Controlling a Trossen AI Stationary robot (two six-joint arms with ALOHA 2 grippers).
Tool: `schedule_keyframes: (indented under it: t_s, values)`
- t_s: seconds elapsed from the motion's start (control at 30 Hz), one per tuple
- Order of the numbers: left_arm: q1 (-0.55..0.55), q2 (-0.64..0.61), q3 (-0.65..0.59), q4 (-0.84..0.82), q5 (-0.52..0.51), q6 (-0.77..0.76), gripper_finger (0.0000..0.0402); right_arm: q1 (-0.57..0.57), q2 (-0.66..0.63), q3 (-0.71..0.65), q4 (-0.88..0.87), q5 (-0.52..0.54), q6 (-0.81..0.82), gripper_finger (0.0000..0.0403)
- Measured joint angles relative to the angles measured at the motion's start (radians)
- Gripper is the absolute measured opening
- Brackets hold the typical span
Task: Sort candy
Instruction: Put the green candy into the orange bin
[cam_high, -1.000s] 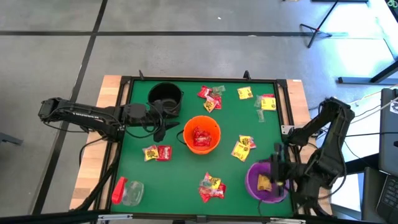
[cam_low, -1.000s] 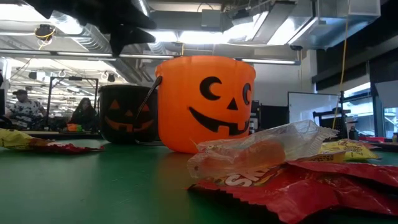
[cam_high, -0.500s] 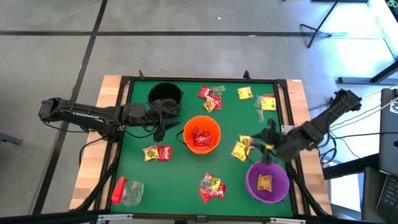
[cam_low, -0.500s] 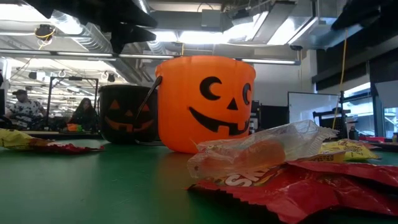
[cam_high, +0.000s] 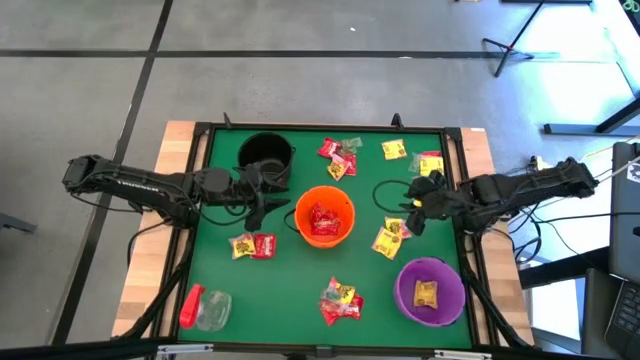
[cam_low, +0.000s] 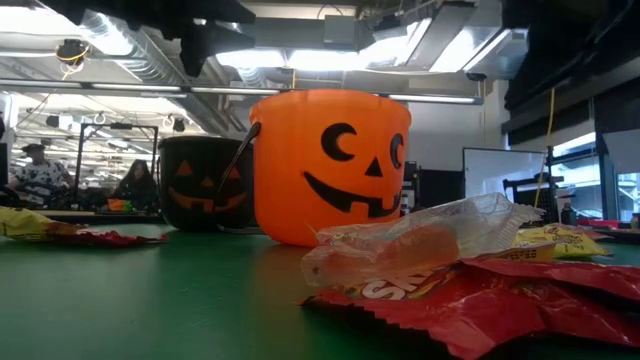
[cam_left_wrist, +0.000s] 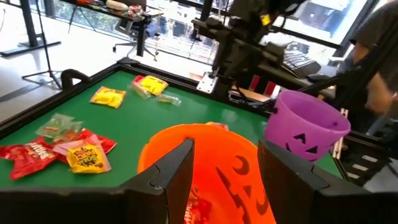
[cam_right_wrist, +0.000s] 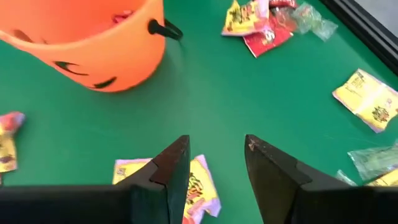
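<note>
A pumpkin bucket stands mid-tabletop, holding candy. Another bucket sits behind it to the left, and a third at the front right holds one packet. Loose packets lie scattered around them, and a jar lies at the front left corner.

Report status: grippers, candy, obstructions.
Left gripper open, beside orange bucket. Right gripper open, empty, over yellow candy. Nothing blocking.

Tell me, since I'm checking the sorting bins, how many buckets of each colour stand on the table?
Orange bucket: 1
Black bucket: 1
Purple bucket: 1
Total: 3
</note>
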Motion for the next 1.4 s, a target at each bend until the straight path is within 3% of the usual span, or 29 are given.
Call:
schedule_keyframes:
  t_s: [0.37,0.7,1.1,1.4]
  values:
    - [-0.070,0.065,0.000,0.070,-0.031,-0.002,0.0167,-0.149,0.106,0.000,-0.147,-0.050,0.001,0.0152]
    - [-0.090,0.085,0.000,0.081,-0.032,-0.002,0.0167,-0.253,0.113,-0.002,-0.135,-0.100,-0.079,0.0152]
    - [-0.090,0.085,0.000,0.080,-0.032,0.004,0.0167,-0.368,0.055,-0.227,-0.040,-0.232,-0.066,0.0152]
    - [-0.090,0.085,0.000,0.080,-0.039,0.008,0.0167,-0.500,0.051,-0.237,-0.013,-0.228,-0.049,0.0152]
